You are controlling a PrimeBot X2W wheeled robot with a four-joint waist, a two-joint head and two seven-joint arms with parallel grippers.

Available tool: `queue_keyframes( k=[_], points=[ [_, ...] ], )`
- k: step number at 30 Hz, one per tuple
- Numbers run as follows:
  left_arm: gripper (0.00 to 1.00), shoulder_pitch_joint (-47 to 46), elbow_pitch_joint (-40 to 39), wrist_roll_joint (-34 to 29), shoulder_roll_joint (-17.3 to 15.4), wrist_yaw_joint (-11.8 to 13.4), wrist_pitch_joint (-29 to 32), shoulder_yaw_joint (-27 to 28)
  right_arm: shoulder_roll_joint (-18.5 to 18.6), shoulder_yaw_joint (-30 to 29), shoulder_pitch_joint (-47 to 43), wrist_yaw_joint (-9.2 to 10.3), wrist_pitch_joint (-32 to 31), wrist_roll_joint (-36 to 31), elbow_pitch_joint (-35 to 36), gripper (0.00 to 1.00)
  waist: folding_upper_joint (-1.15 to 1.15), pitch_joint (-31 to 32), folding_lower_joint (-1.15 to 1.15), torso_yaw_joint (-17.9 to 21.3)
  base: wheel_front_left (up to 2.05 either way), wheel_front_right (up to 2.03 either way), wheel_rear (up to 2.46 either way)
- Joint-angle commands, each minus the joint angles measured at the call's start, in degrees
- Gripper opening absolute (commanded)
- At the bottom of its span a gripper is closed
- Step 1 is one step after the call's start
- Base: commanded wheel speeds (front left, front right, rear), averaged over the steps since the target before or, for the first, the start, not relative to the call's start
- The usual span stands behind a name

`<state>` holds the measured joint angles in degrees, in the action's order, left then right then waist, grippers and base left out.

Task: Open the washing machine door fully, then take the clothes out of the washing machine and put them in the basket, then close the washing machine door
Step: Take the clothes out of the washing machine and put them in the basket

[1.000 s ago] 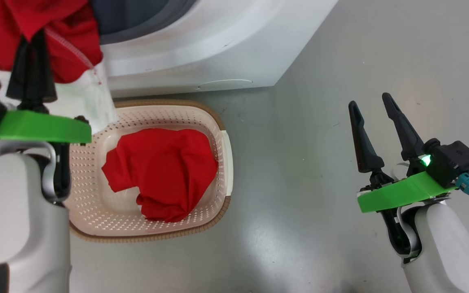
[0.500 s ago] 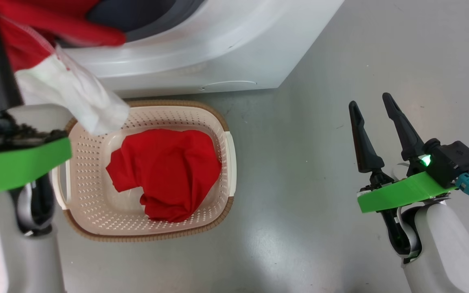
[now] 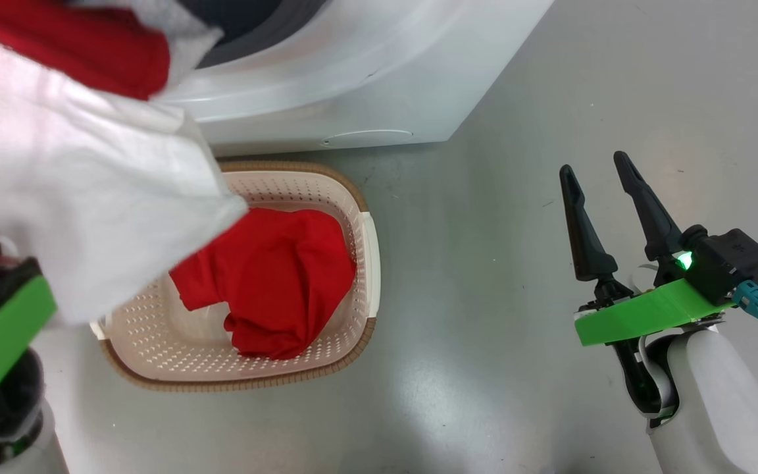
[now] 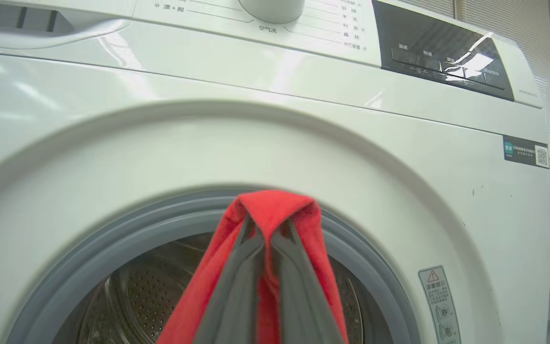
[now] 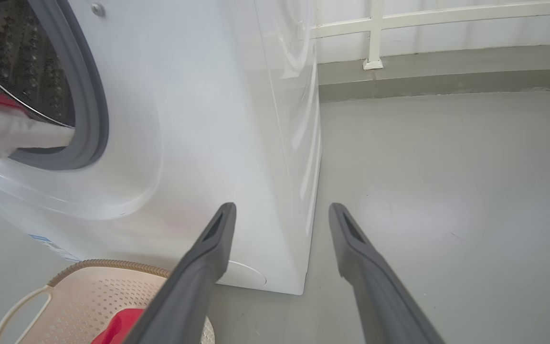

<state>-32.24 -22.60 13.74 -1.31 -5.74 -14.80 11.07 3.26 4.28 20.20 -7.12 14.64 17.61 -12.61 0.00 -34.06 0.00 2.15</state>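
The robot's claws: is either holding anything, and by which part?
The left gripper pinches the red-and-white garment by a bunched fold of its red cloth. The right gripper is open, holding nothing.

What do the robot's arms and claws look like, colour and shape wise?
The right arm has a smooth white forearm shell; both wrists carry a bright green plate. The right claw has two long, tapering black fingers; those of the left claw look dark grey up close. A black camera block with a glowing green light and a teal cable plug sits on the right wrist.
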Motion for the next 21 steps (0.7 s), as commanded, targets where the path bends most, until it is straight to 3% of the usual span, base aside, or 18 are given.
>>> queue_keyframes(
  k=[1, 9, 21],
  points=[
    [0.00, 2.6, -1.5, 0.0, -1.6, 0.3, -0.2, 1.0, -0.1, 1.2, -0.6, -0.36, 0.4, -0.2, 1.2, 1.00, 0.00, 0.0, 0.00, 0.1, 0.00, 0.00, 0.00],
    [0.00, 8.8, 4.8, 0.6, -1.6, 0.1, -0.2, -2.3, -0.2, 1.3, -0.6, -0.36, 0.4, -0.1, 1.2, 1.00, 0.00, 0.0, 0.00, 0.7, 0.00, 0.00, 0.00],
    [0.00, 11.9, 23.7, -0.5, -1.6, -0.7, -0.2, -5.8, -0.2, 1.2, 0.0, -0.36, 0.4, -0.1, 1.4, 1.00, 0.00, -1.2, 0.00, 0.5, 0.00, 0.00, 0.00]
  ],
)
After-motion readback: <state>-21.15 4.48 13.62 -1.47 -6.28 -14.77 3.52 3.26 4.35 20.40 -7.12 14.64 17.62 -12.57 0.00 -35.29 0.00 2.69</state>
